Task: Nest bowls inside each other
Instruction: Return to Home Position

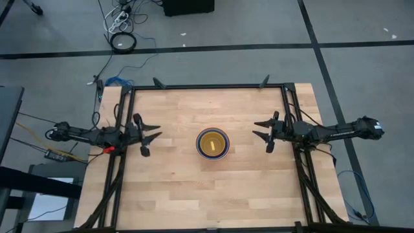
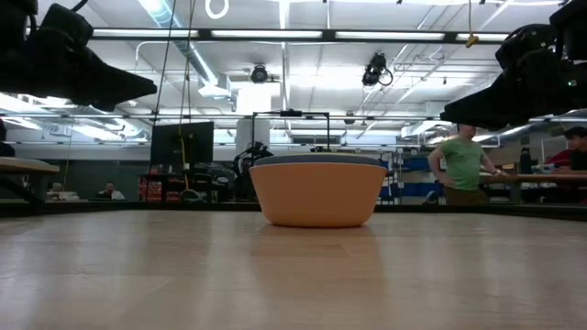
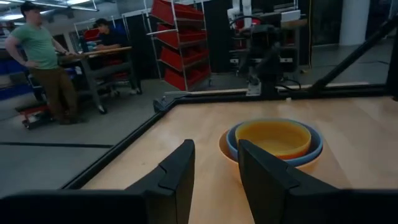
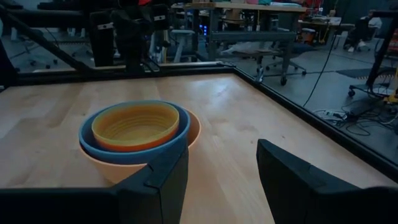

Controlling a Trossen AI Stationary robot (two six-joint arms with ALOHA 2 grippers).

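Observation:
The bowls sit nested in one stack (image 1: pixel 212 143) at the middle of the table, resting on the base of the outer orange bowl (image 2: pixel 317 191). A blue bowl (image 4: pixel 134 152) sits inside it, and a yellow-orange one (image 4: pixel 135 126) is innermost. Any bowls under that one are hidden. My left gripper (image 1: pixel 160 131) hovers open at the table's left side, pointing level toward the stack; its fingers (image 3: pixel 177 174) are empty. My right gripper (image 1: pixel 254 129) hovers open at the right side, also pointing at the stack, with nothing between its fingers (image 4: pixel 280 171).
A black frame (image 1: pixel 207 86) runs along the table's far, left and right edges. Bare wood lies all around the stack. Beyond the table a person in a green shirt (image 2: pixel 463 165) stands in the room, with shelving and workbenches behind.

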